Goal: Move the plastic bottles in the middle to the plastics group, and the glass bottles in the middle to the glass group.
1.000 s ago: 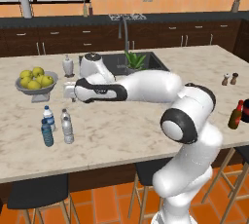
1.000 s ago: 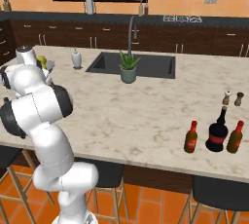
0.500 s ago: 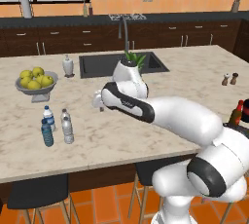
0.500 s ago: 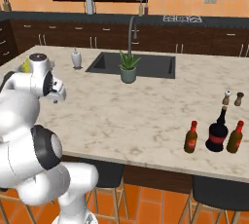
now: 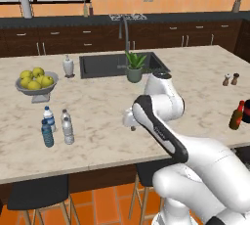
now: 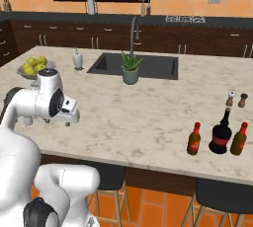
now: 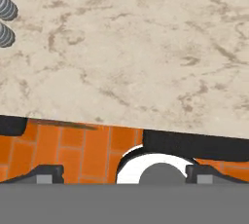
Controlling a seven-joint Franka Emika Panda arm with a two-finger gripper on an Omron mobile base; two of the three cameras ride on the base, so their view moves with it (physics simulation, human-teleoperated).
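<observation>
Jaws [image 5: 131, 123] empty, spread wide over bare bench [image 5: 97, 106].
Plastic bottles [image 5: 67, 127] sit left of our jaws with the plastics group [image 5: 47, 129]; light, slippery — we'd pinch the ribbed body.

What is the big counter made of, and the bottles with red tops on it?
The counter looks like polished stone, maybe marble: beige with darker veins. It's a rendered picture, so that's a guess. The red-capped bottles look like dark brown glass, smooth and shiny; from looks alone, dark plastic can't be ruled out.
</observation>
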